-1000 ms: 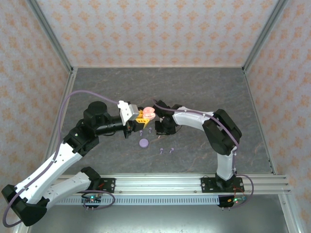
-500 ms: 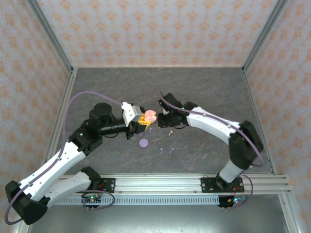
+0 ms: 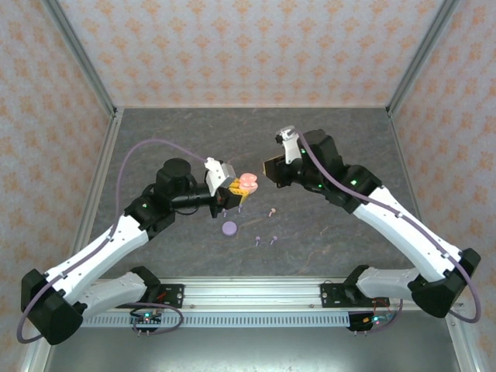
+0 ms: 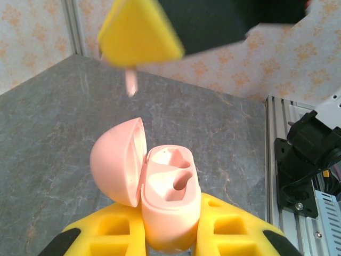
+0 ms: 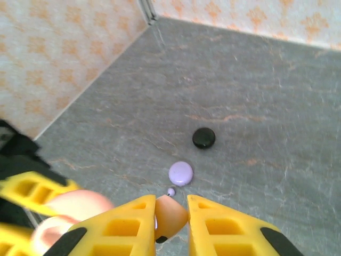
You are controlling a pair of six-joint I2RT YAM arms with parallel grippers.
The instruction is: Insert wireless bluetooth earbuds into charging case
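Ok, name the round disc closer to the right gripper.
The lilac disc, lying just ahead of the right gripper; the black disc sits farther beyond it.

Far table point(image 3: 256, 136) open; lilac disc point(image 3: 229, 229) and earbuds point(image 3: 273, 239) litter the middle

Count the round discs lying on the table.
2. Lilac disc nearest the right wrist camera; black disc just beyond it. Others may be hidden.

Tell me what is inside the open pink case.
Two moulded wells show inside the pink case; both look empty. The deeper well's bottom is hidden by its own wall.
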